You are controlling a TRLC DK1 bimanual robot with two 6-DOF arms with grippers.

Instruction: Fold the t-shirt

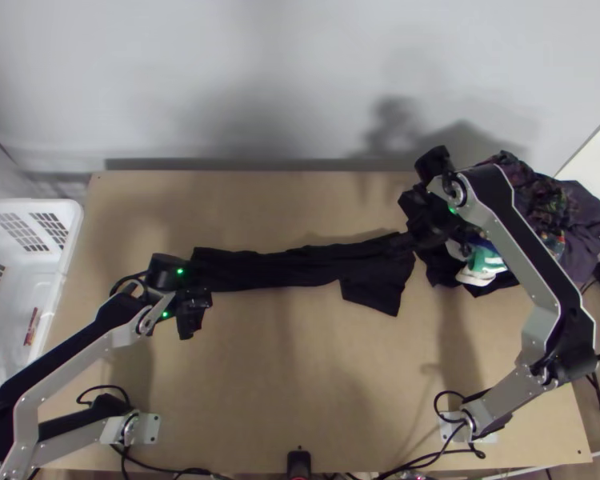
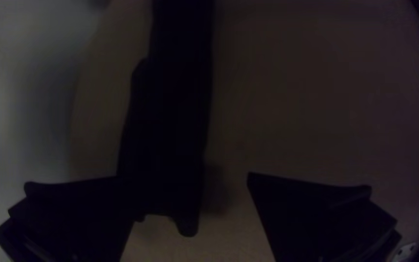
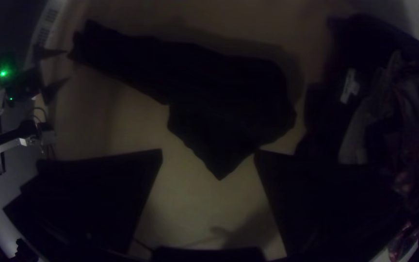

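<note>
A black t-shirt [image 1: 300,266] is lying in a narrow strip.
Left gripper [image 1: 194,310] and right gripper [image 1: 430,222] are gaping wide near its ends, holding nothing.

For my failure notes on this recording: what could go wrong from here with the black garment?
The black garment lies as a long narrow strip, so a pinch could take several layers together and bunch it further.

The clothes pile sits close to the garment's wider end, near the open right gripper; that gripper might snag a neighbouring piece.
</note>
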